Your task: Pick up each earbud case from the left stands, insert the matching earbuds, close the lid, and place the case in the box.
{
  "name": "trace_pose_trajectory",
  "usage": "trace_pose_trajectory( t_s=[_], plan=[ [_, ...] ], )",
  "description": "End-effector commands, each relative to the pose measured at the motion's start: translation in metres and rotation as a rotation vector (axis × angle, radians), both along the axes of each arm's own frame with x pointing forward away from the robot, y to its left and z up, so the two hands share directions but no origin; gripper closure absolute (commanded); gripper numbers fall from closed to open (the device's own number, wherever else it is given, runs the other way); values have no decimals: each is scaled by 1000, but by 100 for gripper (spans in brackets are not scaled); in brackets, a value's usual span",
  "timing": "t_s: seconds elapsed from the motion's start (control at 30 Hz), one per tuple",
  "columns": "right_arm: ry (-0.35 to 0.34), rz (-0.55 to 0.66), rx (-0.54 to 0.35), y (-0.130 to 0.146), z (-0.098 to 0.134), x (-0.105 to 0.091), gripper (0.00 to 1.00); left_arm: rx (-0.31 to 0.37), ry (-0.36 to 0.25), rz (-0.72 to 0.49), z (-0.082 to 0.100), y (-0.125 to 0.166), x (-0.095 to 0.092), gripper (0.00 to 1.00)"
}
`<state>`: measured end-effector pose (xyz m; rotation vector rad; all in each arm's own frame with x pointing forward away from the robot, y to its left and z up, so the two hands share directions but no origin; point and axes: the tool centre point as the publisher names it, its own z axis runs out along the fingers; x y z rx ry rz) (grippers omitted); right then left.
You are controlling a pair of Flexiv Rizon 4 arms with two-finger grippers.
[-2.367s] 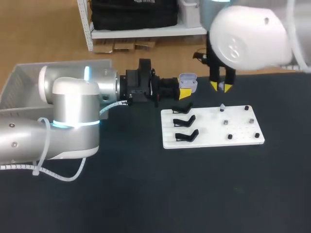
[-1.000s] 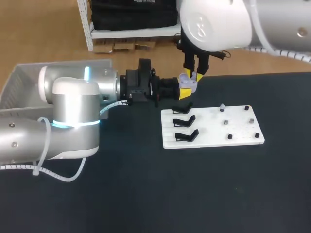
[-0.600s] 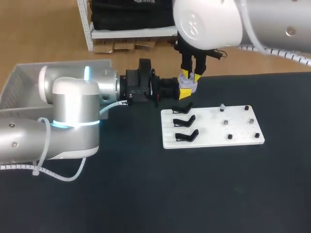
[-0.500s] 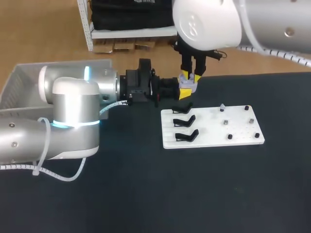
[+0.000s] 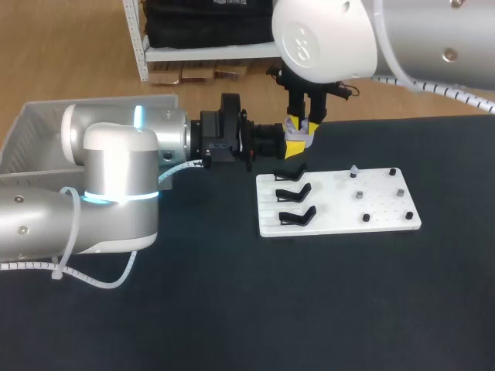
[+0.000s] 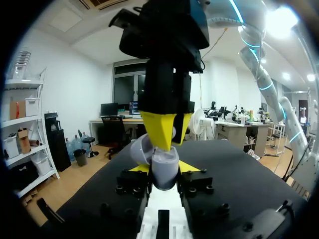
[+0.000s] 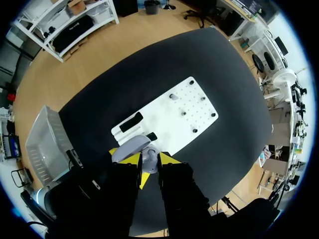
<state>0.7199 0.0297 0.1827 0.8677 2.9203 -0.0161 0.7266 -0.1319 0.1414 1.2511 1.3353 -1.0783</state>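
My left gripper (image 5: pixel 293 148) (image 6: pixel 163 168) reaches in level from the left and is shut on a lavender earbud case (image 5: pixel 297 136) (image 6: pixel 165 169), held just behind the white board (image 5: pixel 340 202). The case's lid (image 6: pixel 140 152) stands open. My right gripper (image 5: pixel 303 126) (image 7: pixel 149 160) points straight down into the open case and is shut on a small grey earbud (image 7: pixel 149 153). In the left wrist view its yellow fingers (image 6: pixel 160 129) meet the case from above. Another earbud (image 5: pixel 353 170) stands on a peg of the board.
The board's left side carries three black stands (image 5: pixel 293 194); its right side has several small pegs (image 5: pixel 365 218). The grey box (image 5: pixel 39 127) (image 7: pixel 46 144) sits at the table's far left, behind my left arm.
My right gripper came from above the board to over the case, and in the last second it barely moved. The left arm kept still.
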Motion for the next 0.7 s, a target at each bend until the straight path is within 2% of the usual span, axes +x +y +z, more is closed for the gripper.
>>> trace_pose_trajectory(
  t_s=[0.03,0.27,0.3,0.33,0.37,0.7],
  plan=[
    [12,0,-3,2,-2,4,100,-8,-6,5,-2,0,-1,100],
    [22,4,0,2,-5,5,100,-8,-6,5,-2,0,-1,100],
    [23,4,0,2,-5,5,93,-8,-6,5,-2,0,-1,100],
    [23,6,1,2,-5,5,81,-8,-6,5,-2,0,-1,100],
    [22,7,1,2,-5,5,79,-8,-6,5,-2,0,-1,100],
    [11,8,2,0,0,1,71,-8,-6,5,-2,0,-1,100]
  ],
)
